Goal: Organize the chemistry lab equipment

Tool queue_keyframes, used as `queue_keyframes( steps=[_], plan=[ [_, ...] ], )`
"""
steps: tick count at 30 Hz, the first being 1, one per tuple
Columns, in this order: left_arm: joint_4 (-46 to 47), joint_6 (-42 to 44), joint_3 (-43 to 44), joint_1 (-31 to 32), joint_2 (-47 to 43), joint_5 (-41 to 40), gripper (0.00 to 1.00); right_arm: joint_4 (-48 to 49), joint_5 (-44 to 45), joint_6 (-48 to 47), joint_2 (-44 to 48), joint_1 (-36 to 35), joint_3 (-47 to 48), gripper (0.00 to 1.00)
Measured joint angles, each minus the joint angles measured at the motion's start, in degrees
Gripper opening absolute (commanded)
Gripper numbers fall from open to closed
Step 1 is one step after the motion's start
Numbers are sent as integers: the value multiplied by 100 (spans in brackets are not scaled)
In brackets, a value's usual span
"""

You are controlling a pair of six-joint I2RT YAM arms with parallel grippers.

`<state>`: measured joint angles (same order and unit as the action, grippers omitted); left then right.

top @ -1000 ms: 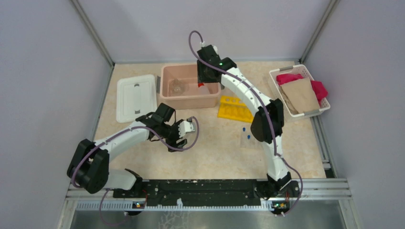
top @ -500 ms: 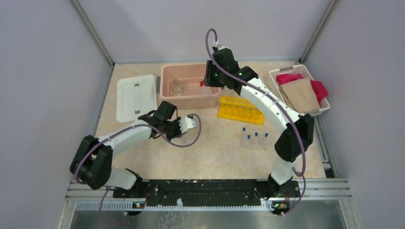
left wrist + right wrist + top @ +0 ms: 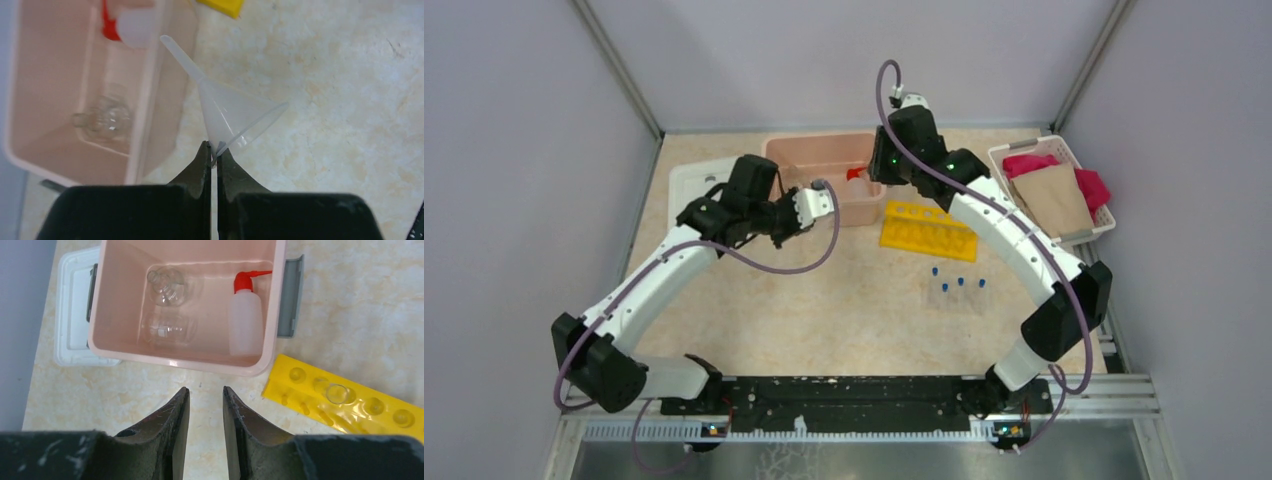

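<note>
From above, the left arm [image 3: 724, 215] and right arm [image 3: 924, 160] cover much of the pink bin [image 3: 814, 138]. The red tip and part of the white body of the squeeze bottle [image 3: 857, 174] show, and the white lid [image 3: 686, 178] left of the bin is half covered. The blue-capped tubes [image 3: 954, 285] in front of the yellow rack are small but can be made out. In the left wrist view the bottle is cut by the top edge, and the flask [image 3: 105, 117] in the bin is blurry. The clear funnel [image 3: 235, 112] is hard to spot from above. In the right wrist view the yellow rack [image 3: 340, 402] right of the bin runs off the edge.
</note>
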<state>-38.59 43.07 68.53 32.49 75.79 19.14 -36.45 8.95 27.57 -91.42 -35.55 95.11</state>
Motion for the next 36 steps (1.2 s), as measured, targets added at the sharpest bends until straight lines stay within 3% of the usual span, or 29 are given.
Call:
queue_keyframes(
  steps=[7,15,16,18,20,24,28,36],
  plan=[
    [203,-76,1134,-256,179,-315,0,15,208,7,243,162,-74,31],
    [778,-238,1897,-933,1958,-855,0,85,302,61,437,170,-621,31],
    [846,-258,1897,-957,2118,-940,7,92,304,70,452,170,-664,31],
    [973,-282,1897,-964,2330,-1034,47,92,302,101,511,170,-785,31],
    [1073,-306,1897,-960,2498,-1108,73,87,306,120,570,170,-870,31],
    [1185,-494,1895,-962,2588,-1152,92,101,323,127,662,170,-949,31],
    [1322,-535,1751,-962,2459,-1060,93,127,350,151,776,170,-1010,31],
    [1773,-487,1064,-960,2061,-763,84,184,363,164,901,170,-1222,31]
  ],
)
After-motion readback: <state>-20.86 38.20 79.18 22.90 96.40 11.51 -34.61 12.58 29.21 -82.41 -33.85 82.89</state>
